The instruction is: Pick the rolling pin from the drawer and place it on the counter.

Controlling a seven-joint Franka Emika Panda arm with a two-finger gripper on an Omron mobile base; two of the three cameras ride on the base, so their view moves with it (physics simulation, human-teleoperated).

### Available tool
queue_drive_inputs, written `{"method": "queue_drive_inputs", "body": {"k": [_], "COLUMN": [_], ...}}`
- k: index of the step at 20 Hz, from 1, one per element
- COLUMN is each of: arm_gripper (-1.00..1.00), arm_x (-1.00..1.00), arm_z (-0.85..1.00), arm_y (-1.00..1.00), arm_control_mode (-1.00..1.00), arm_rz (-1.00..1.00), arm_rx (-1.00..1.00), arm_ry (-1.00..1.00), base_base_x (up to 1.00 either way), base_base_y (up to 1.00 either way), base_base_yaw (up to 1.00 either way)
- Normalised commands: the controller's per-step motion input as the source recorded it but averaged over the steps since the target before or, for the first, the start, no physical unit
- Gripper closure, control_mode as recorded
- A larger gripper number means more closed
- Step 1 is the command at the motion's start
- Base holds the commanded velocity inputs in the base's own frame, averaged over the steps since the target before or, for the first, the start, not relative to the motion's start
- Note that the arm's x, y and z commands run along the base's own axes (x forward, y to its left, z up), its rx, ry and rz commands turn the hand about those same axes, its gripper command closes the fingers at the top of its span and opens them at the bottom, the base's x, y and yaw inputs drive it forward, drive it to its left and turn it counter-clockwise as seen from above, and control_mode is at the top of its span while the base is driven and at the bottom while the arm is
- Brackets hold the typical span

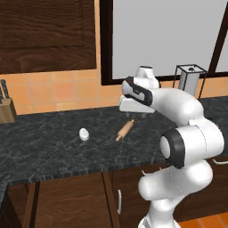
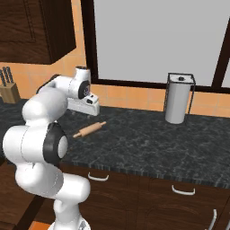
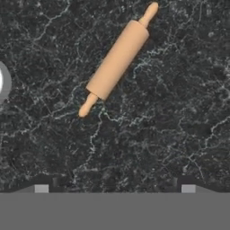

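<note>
On the counter (image 1: 53, 147) the pin (image 1: 125, 130) lies flat beneath my gripper (image 1: 138, 115), fingers wide and empty; placement looks complete, and next I need only lift clear.

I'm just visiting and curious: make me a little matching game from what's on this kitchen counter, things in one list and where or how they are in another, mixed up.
Things:
1. rolling pin
2. small white oval object
3. knife block
4. gripper

Descriptions:
A. at the far left end of the counter, by the wall
B. open, holding nothing, just above the counter
C. lying flat on the dark stone, free of any grip
D. pale, sitting on the counter left of the rolling pin in the left base view

Pairs: 1-C, 2-D, 3-A, 4-B
</note>
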Motion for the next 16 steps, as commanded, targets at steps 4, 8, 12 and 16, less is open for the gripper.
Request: {"method": "queue_drive_inputs", "body": {"k": [4,8,12,16], "arm_gripper": [-1.00,-1.00,-1.00,-1.00], "arm_x": [-1.00,-1.00,-1.00,-1.00], "arm_z": [0.48,0.08,0.08,0.13], "arm_y": [0.00,0.00,0.00,0.00], "arm_control_mode": [-1.00,-1.00,-1.00,-1.00], "arm_rz": [0.15,0.21,0.18,0.14], "arm_rx": [-0.03,-0.06,-0.04,-0.02], "arm_ry": [-0.16,-0.17,-0.22,-0.20], "base_base_x": [0.00,0.00,0.00,0.00], "base_base_y": [0.00,0.00,0.00,0.00], "base_base_yaw": [0.00,0.00,0.00,0.00]}}
